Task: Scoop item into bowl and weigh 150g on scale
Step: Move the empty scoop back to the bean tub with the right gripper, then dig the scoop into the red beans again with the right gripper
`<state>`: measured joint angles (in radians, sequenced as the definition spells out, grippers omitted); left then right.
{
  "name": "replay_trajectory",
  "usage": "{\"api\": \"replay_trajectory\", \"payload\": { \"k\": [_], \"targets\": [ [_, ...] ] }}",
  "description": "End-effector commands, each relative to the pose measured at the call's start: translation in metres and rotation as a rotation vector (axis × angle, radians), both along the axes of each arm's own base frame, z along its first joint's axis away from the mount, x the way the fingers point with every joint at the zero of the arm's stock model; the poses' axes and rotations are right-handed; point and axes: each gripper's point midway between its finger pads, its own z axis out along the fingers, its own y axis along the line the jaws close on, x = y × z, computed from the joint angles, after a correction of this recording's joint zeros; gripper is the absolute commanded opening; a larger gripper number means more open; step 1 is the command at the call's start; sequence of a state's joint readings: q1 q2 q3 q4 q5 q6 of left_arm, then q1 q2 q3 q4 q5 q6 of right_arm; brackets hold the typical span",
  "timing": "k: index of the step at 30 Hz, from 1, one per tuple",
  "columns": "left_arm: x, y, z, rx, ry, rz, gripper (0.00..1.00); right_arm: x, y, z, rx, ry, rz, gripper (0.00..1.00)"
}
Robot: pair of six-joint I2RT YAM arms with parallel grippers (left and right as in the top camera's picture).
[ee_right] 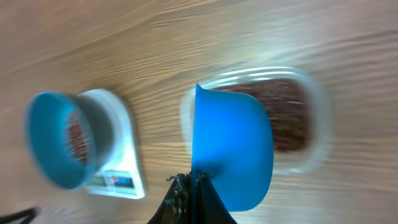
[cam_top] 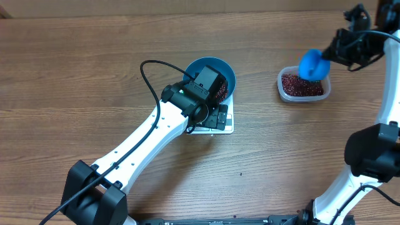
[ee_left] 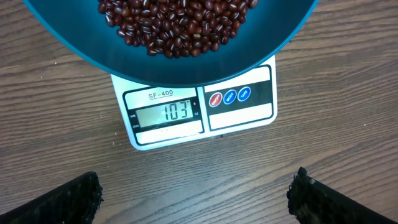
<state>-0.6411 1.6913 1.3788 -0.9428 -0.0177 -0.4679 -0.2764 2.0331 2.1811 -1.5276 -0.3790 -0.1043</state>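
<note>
The blue bowl (cam_top: 215, 67) stands on the white scale (cam_top: 226, 127) and holds dark red beans (ee_left: 177, 25). The scale's display (ee_left: 165, 113) reads 103. My left gripper (ee_left: 196, 190) hovers open above the scale's front edge, nothing between its fingers; from overhead, the left gripper (cam_top: 215, 115) covers part of the bowl. My right gripper (ee_right: 198, 180) is shut on the handle of a small blue scoop (ee_right: 233, 149), held over the clear tub (cam_top: 284, 90) of beans (cam_top: 303, 85). No beans show on the scoop. The bowl (ee_right: 59, 140) and scale (ee_right: 118, 165) look blurred in the right wrist view.
A black cable (cam_top: 150, 78) loops from the left arm over the table left of the bowl. The right arm's base (cam_top: 372, 153) stands at the front edge, right of centre. Bare wood lies between the scale and the tub.
</note>
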Motion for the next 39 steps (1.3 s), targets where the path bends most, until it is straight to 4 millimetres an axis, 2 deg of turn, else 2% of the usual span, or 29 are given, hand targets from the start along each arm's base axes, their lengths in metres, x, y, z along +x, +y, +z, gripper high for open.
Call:
{"api": "replay_trajectory", "payload": {
  "k": [1,7,11,18,24,29,35,39],
  "targets": [
    [-0.002,0.001,-0.006,0.008,0.014,-0.017,0.99,-0.008,-0.029,0.005,-0.154,0.001,-0.055,0.04],
    [-0.002,0.001,-0.006,0.008,0.014,-0.017,0.99,-0.001,-0.033,-0.017,-0.174,0.015,-0.080,0.04],
    [-0.002,0.001,-0.006,0.008,0.014,-0.017,1.00,0.006,-0.040,-0.036,-0.253,0.019,-0.085,0.04],
    [-0.002,0.001,-0.006,0.008,0.014,-0.017,1.00,0.018,-0.023,-0.062,-0.267,0.005,-0.040,0.04],
    [-0.002,0.001,-0.006,0.008,0.014,-0.017,0.99,0.018,-0.022,-0.086,-0.432,0.038,-0.022,0.04],
    [-0.002,0.001,-0.006,0.008,0.014,-0.017,0.99,0.020,0.002,-0.097,-0.428,0.033,0.032,0.04],
    [-0.002,0.001,-0.006,0.008,0.014,-0.017,0.99,0.020,0.050,-0.099,-0.275,0.013,0.123,0.04],
    [-0.002,0.001,-0.006,0.008,0.014,-0.017,1.00,0.018,0.059,-0.099,-0.211,0.036,0.059,0.04]
  ]
}}
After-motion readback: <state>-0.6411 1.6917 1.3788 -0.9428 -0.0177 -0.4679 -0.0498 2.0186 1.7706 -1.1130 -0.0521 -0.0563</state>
